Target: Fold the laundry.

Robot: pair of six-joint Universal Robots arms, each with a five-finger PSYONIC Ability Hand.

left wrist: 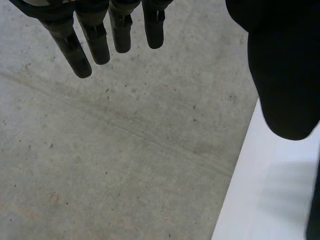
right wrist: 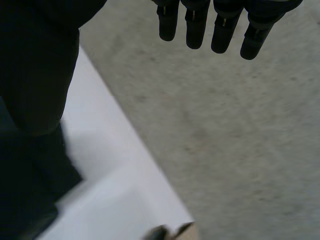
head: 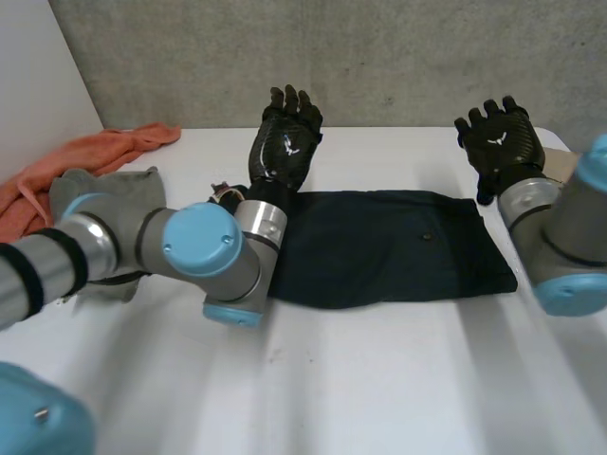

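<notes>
- The dark garment (head: pixel 389 246) lies flat in the middle of the white table (head: pixel 379 379), between our two arms. It looks already folded into a long rectangle with fairly square edges.
- Our left hand (head: pixel 285 142) hovers raised above the garment's left end, fingers (left wrist: pixel 95 42) straight and apart from the thumb, holding nothing.
- Our right hand (head: pixel 501 142) hovers raised just beyond the garment's far right corner, fingers (right wrist: pixel 197 30) likewise straight and empty.
- We judge the step in hand to be either one more fold across the garment's length or a move to the next piece. An orange cloth (head: pixel 85 161) and a grey cloth (head: pixel 95 185) lie at the left side of the table, the grey one partly under our left arm.
- To fold again well, we should bring each hand down on a corner of the same short edge and pinch through all the layers so that none slips. Then we lift low and carry the edge across so that it lands square on the opposite edge.
- We should keep both hands level, since an uneven lift would skew the stack and open the layers beneath.
</notes>
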